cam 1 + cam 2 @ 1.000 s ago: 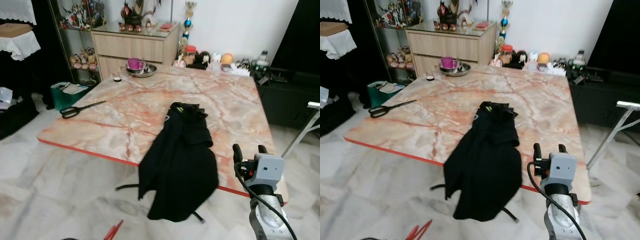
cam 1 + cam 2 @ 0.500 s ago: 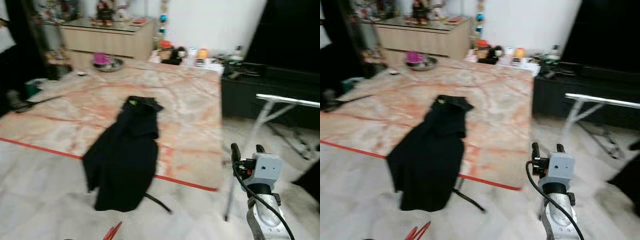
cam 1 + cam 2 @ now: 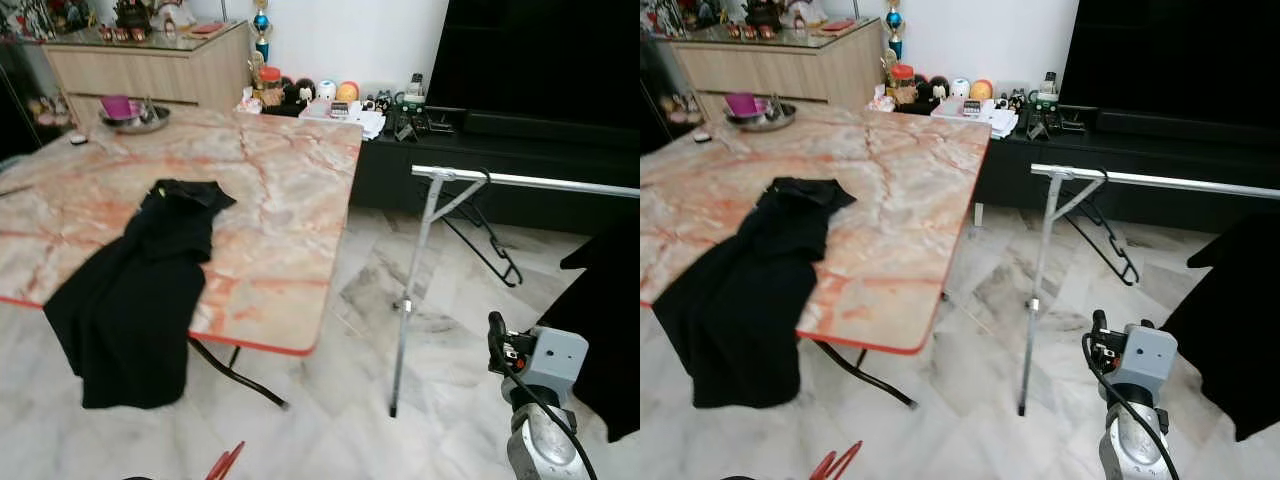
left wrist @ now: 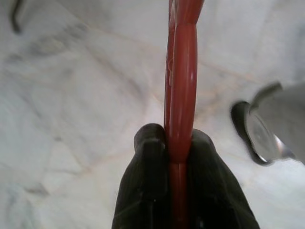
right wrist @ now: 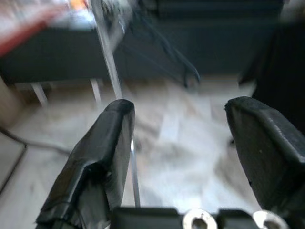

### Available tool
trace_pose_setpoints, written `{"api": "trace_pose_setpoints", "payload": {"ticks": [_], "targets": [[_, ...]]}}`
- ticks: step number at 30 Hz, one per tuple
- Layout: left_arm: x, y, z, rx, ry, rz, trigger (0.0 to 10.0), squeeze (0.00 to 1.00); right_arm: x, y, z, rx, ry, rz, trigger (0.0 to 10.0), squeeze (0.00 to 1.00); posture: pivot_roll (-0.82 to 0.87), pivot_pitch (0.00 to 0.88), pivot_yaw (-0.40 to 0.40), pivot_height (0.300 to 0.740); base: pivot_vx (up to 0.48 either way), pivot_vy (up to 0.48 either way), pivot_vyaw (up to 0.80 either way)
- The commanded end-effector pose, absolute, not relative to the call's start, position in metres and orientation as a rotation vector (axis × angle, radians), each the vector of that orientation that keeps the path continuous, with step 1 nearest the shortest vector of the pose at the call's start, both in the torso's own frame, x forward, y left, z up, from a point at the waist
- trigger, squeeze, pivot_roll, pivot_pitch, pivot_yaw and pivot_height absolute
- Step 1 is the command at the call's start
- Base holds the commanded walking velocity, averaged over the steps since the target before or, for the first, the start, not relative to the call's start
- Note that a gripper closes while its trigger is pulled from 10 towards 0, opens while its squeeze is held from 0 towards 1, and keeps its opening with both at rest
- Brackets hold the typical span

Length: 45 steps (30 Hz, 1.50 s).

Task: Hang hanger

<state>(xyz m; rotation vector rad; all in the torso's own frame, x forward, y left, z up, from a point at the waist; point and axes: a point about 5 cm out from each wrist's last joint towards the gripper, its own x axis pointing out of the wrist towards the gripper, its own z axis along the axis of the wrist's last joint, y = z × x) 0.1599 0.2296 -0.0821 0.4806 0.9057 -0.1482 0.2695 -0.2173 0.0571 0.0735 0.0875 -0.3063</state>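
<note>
A: From the head views, what's set up?

B: A clothes rail [image 3: 520, 180] stands beside the worktop [image 3: 290, 190], with a black hanger [image 3: 490, 245] already on it. A black garment [image 3: 140, 285] droops off the worktop's edge. A tip of the red hanger [image 3: 226, 462] shows low down.

A: The left wrist view?

B: It shows the grasp itself: the left gripper [image 4: 172, 143] clenched on the red hanger's bar, carried low over the floor, likely for transport.

A: And the right wrist view?

B: The right gripper [image 5: 190, 143] is released, fingers spread, facing the rail's leg.
</note>
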Motion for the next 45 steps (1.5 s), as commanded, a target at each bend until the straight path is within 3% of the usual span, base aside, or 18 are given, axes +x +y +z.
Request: {"api": "trace_pose_setpoints", "payload": {"ticks": [1, 10, 17, 25, 32, 35, 36, 40, 41, 42, 45], "targets": [[0.159, 0.230, -0.083, 0.477, 0.911, -0.150, 10.0, 0.00, 0.264, -0.228, 0.049, 0.094, 0.118, -0.367, 10.0, 0.00, 0.15, 0.066, -0.004, 0.740, 0.000, -0.480, 0.00], [0.164, 0.236, -0.079, 0.507, 0.905, -0.143, 10.0, 0.00, 0.238, -0.246, -0.004, 0.259, 0.338, -0.541, 10.0, 0.00, 0.15, 0.065, -0.003, 0.740, 0.000, -0.462, 0.00], [0.182, 0.242, -0.069, 0.573, 0.848, -0.115, 10.0, 0.00, 0.225, -0.243, -0.025, 0.209, 0.448, -0.517, 10.0, 0.00, 0.15, 0.059, -0.007, 0.740, 0.000, 0.000, 0.00], [0.221, 0.247, -0.043, 0.733, 0.667, -0.055, 10.0, 0.00, 0.230, -0.239, -0.025, 0.162, 0.449, -0.478, 10.0, 0.00, 0.15, 0.053, -0.011, 0.740, 0.000, 0.000, 0.00], [0.242, 0.229, -0.032, 0.686, 0.581, -0.149, 10.0, 0.00, 0.244, -0.235, -0.016, 0.116, 0.401, -0.410, 10.0, 0.00, 0.14, 0.041, -0.012, 0.740, 0.000, 0.000, 0.00], [0.263, 0.196, -0.017, 0.612, 0.484, -0.413, 10.0, 0.00, 0.272, -0.221, 0.008, -0.061, 0.308, -0.120, 10.0, 0.00, 0.12, 0.026, -0.009, 0.740, 0.000, 0.000, 0.00], [0.263, 0.196, -0.017, 0.612, 0.484, -0.413, 10.0, 0.00, 0.272, -0.221, 0.008, -0.061, 0.308, -0.120, 10.0, 0.00, 0.12, 0.026, -0.009, 0.740, 0.000, 0.000, 0.00], [0.272, 0.183, -0.009, 0.580, 0.489, -0.589, 10.0, 0.00, 0.286, -0.193, 0.024, -0.202, 0.246, 0.280, 10.0, 0.00, 0.12, 0.016, -0.011, 0.740, 0.000, 0.000, 0.00], [0.272, 0.183, -0.009, 0.580, 0.489, -0.589, 10.0, 0.00, 0.286, -0.193, 0.024, -0.202, 0.246, 0.280, 10.0, 0.00, 0.12, 0.016, -0.011, 0.740, 0.000, 0.000, 0.00], [0.269, 0.176, -0.010, 0.568, 0.533, -0.726, 10.0, 0.00, 0.282, -0.175, 0.025, -0.227, 0.258, 0.528, 10.0, 0.00, 0.12, 0.010, -0.011, 0.740, 0.000, 0.000, 0.00], [0.268, 0.170, -0.008, 0.584, 0.582, -0.879, 10.0, 0.00, 0.271, -0.158, 0.028, -0.308, 0.263, 0.846, 10.0, 0.00, 0.12, 0.002, -0.012, 0.740, 0.000, 0.000, 0.00]]}}
